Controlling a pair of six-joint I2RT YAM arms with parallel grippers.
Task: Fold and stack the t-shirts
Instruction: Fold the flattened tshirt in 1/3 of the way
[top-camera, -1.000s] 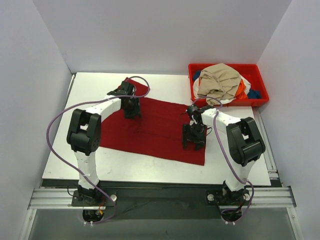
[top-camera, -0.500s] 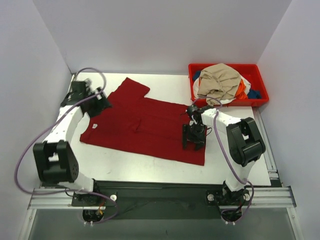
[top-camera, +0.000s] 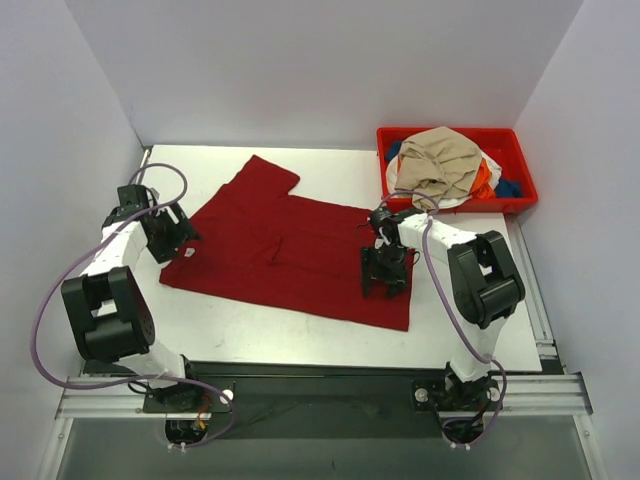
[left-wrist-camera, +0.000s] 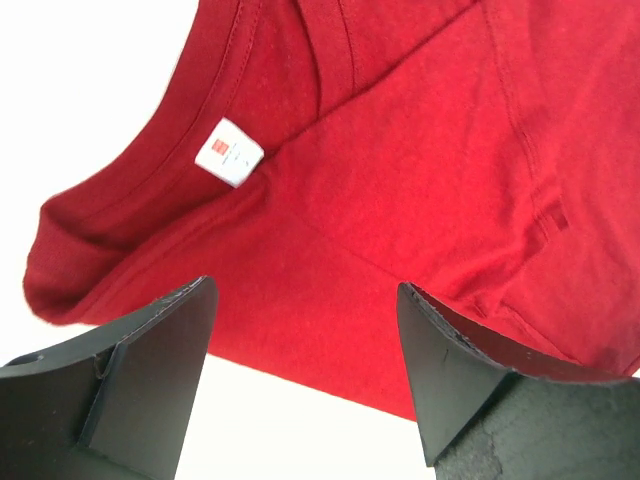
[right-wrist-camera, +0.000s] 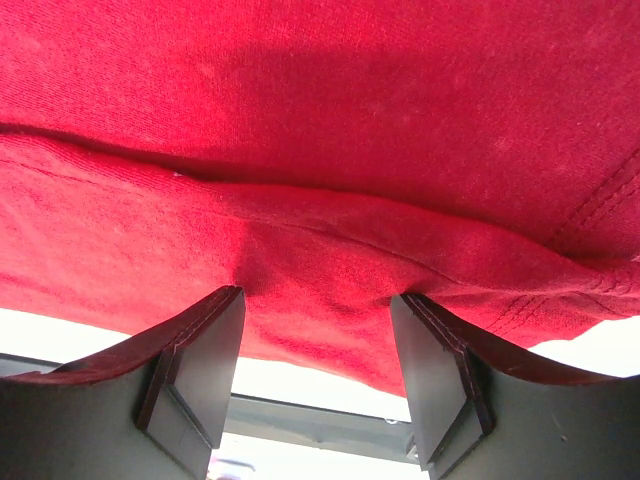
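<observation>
Top view: dark red t-shirt (top-camera: 290, 250) lies spread on the white tabletop (top-camera: 330, 170), neck end toward the left. Left gripper (top-camera: 172, 237) is at that edge, right gripper (top-camera: 385, 278) sits on the shirt's right part. Tan t-shirt (top-camera: 435, 160) tops the pile in the red bin (top-camera: 460, 207), far right. Plain white walls on three sides

Left wrist: fingers (left-wrist-camera: 150, 370) wide, nothing between them, poised above the collar by the white neck label (left-wrist-camera: 229, 152). Likely step is gripping this edge to fold; take both layers right at the edge and lift low

Right wrist: fingers (right-wrist-camera: 190, 360) at a medium gap, cloth fold humped between the tips; cannot tell if pinched. Better to keep this side pinned so the shirt doesn't drag
</observation>
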